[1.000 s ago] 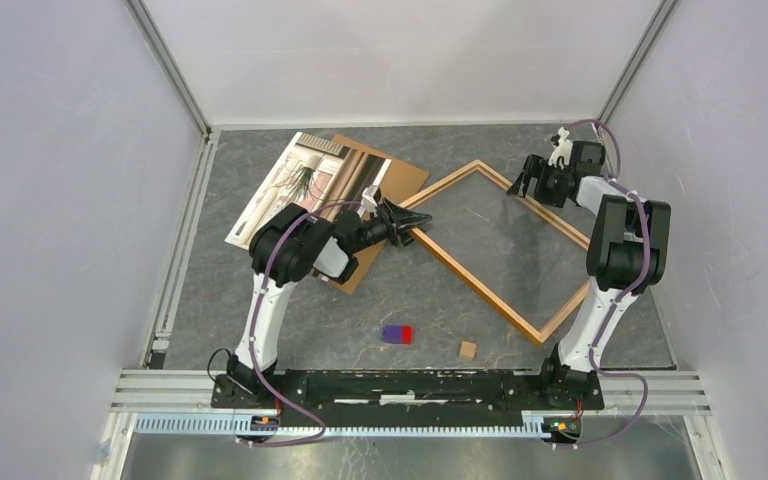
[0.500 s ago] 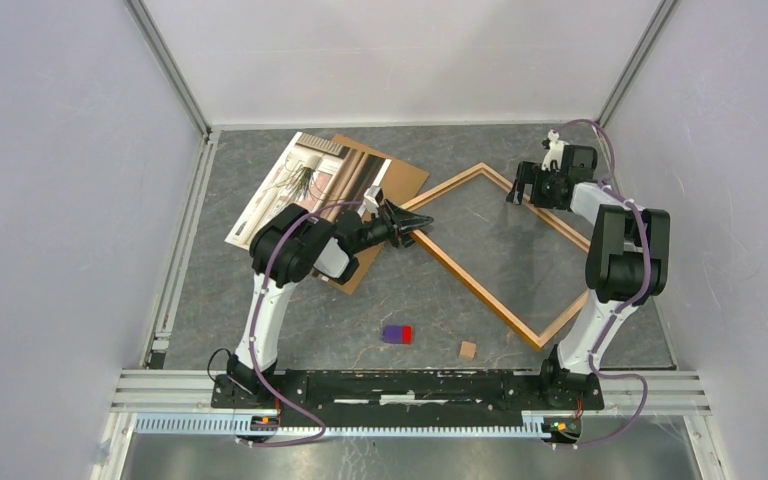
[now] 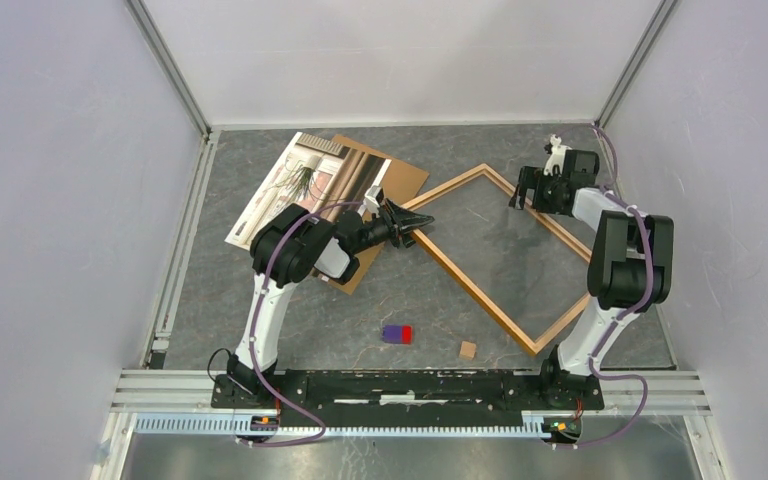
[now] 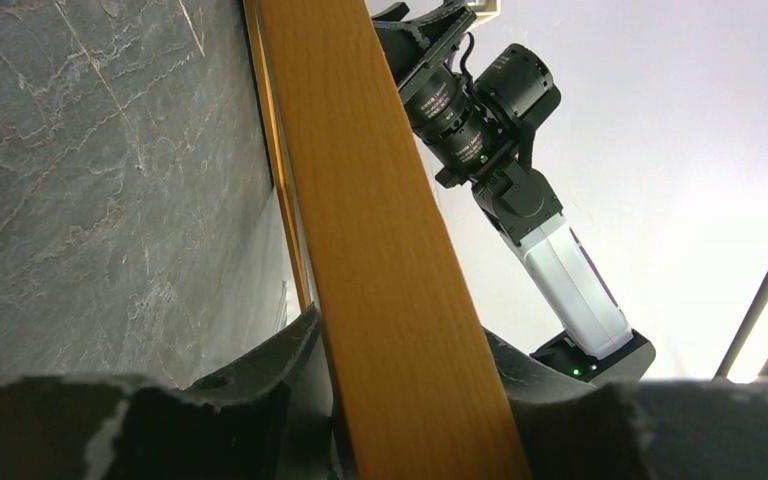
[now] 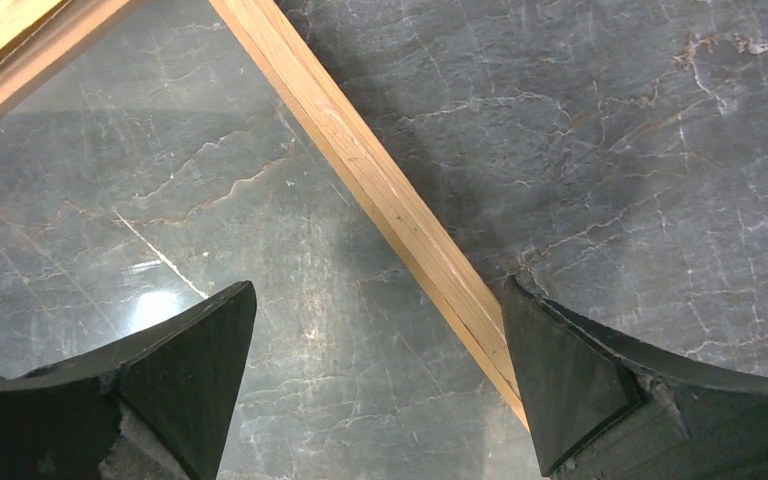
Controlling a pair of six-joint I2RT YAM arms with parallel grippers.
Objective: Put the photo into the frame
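white-black arms [image 3: 261, 312], purple cables [image 3: 644, 240]

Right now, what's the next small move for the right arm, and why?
Probably close the right gripper on the frame rail. Its jaws stand open astride that rail, while the left gripper clamps the frame's left corner; a second hold would likely steady the frame. The photo lies outside it, further left.

The frame [image 4: 390, 300] was light wood, fine-grained and smooth. The tabletop [image 5: 660, 150] below the right gripper [image 5: 378, 290] looked stone-veined and faintly glossy. The fingers [image 5: 190, 370] were matt black plastic.
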